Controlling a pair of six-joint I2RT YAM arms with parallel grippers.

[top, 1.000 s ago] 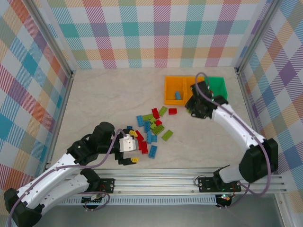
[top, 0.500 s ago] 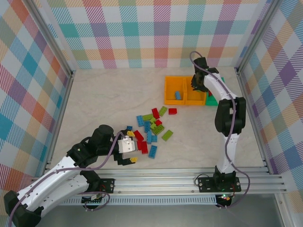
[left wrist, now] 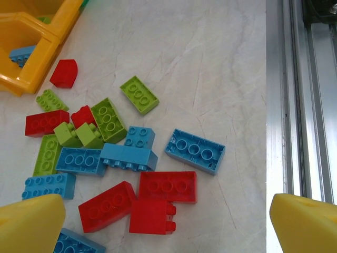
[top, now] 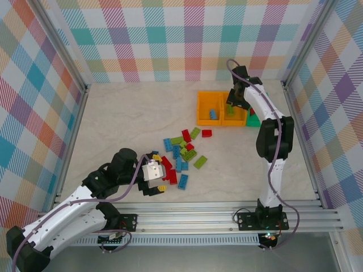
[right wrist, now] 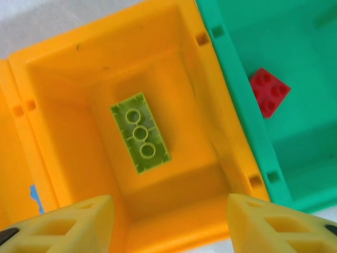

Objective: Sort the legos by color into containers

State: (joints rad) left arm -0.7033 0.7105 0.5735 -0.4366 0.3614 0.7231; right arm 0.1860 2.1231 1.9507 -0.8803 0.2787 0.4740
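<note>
Blue, red and lime legos [top: 181,152] lie in a loose pile at mid-table. My left gripper [top: 161,174] hangs open over the pile's near edge, and three red bricks [left wrist: 167,186] lie on the table between its yellow fingers [left wrist: 29,221]. The containers stand in a row at the back right: an orange bin [top: 209,109] with a blue brick [left wrist: 21,54], a middle orange bin [right wrist: 68,89] and a green bin [right wrist: 295,147]. My right gripper [right wrist: 168,226] is open above the middle bin, where a lime brick [right wrist: 140,133] lies underside up. A red brick [right wrist: 269,90] sits in the green bin.
The aluminium rail [top: 227,212] runs along the near edge, close to my left gripper. Checkered walls [top: 170,39] and corner posts [top: 300,56] close in the table on three sides. Bare marble tabletop [top: 125,113] stretches left of the bins.
My right arm swung from beside the bins to above the middle orange bin, then its jaws opened and let go of the lime brick. The left gripper edged slightly toward the pile.
</note>
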